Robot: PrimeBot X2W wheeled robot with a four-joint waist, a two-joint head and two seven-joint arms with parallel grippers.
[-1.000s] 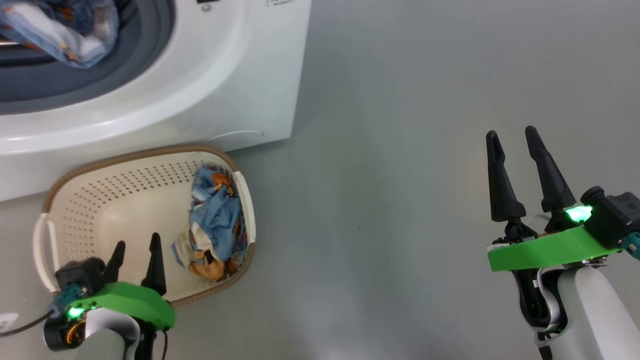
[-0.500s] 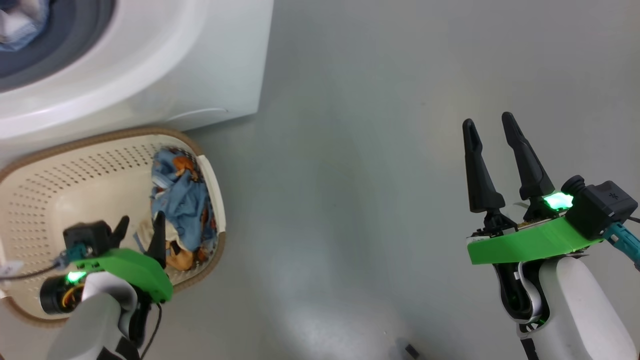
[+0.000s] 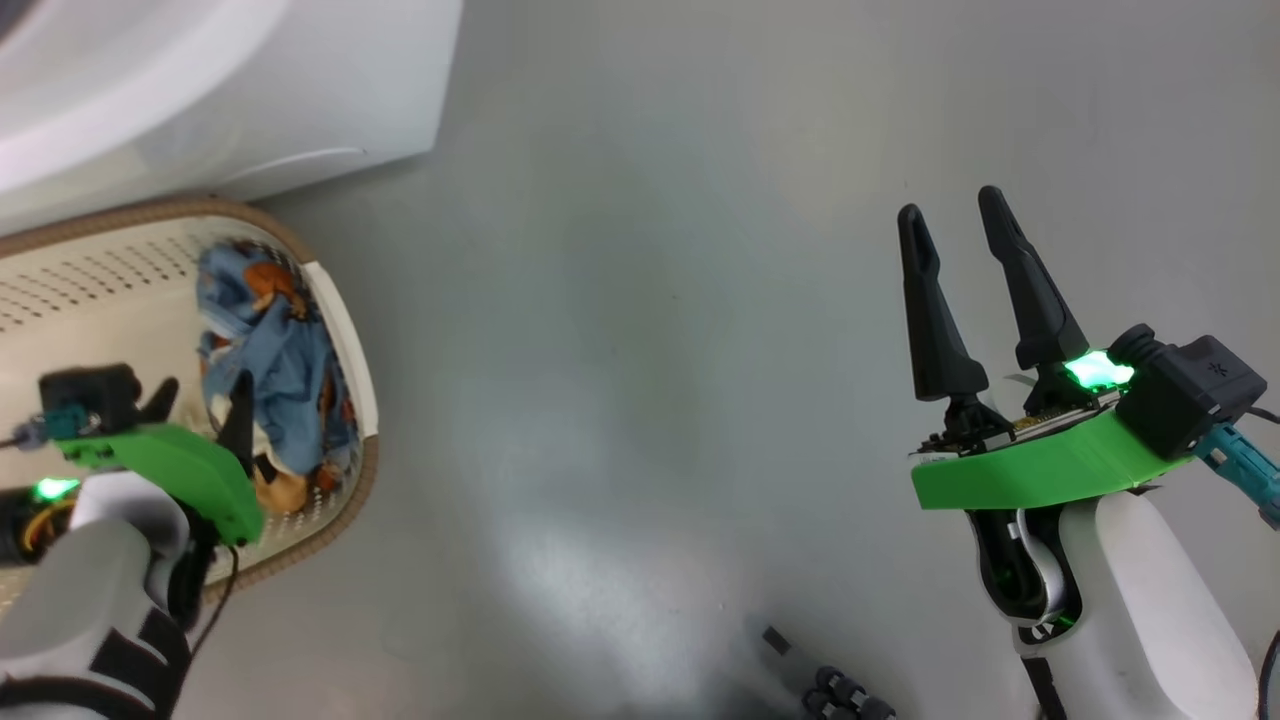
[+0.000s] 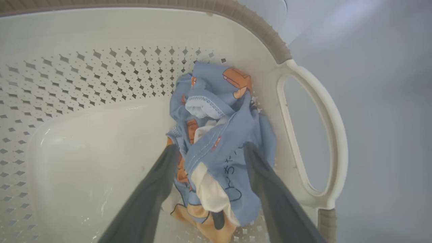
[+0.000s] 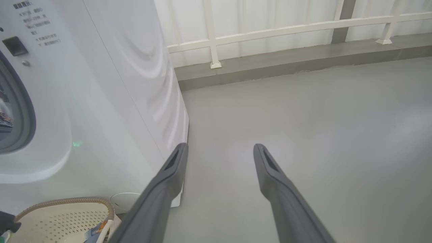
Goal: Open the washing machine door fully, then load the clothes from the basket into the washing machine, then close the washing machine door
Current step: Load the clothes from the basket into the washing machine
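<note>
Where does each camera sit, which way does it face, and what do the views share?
Head: looks down on floor, basket, washing machine; left gripper, right gripper show.
Left wrist: looks along its open fingers into the basket at the clothes.
Right wrist: looks across the floor toward a railing; its fingers show.
Shared: all three show the basket.

jaws black, tapered; wrist plates green; forearms white; connector teal
</note>
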